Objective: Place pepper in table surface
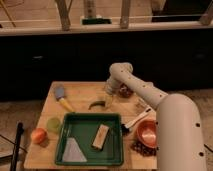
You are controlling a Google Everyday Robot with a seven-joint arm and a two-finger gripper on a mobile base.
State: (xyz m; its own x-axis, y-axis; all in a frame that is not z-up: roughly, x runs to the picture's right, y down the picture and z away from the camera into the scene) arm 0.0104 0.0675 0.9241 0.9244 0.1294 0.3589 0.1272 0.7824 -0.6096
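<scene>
So the pepper [96, 104] is lying on the table surface [80, 90], on bare planks just behind the green tray [63, 131] and to the right of the yellow-handled brush [62, 98]. The gripper [108, 99] is hanging right at the pepper's right end, pointing down at the wood, with the arm [139, 89] reaching in from the right side. I honestly can't tell whether the gripper is clamping the pepper or letting go of it, or even whether the two are touching. At the least they're sitting just beside each other.

Why that spot? My guess is it's getting picked because it's open wood. The tray is sitting in front, the brush to the left, a dark reddish thing [124, 91] behind the arm, and the orange bowl [148, 131] and white-handled tool [135, 120] off to the right.

The pepper is looking flat on the planks rather than dangling, so I'm reading the task as basically at the release stage. If that's right, the next move is looking like lifting straight up, so the curved pod isn't getting dragged toward the tray rim.
</scene>
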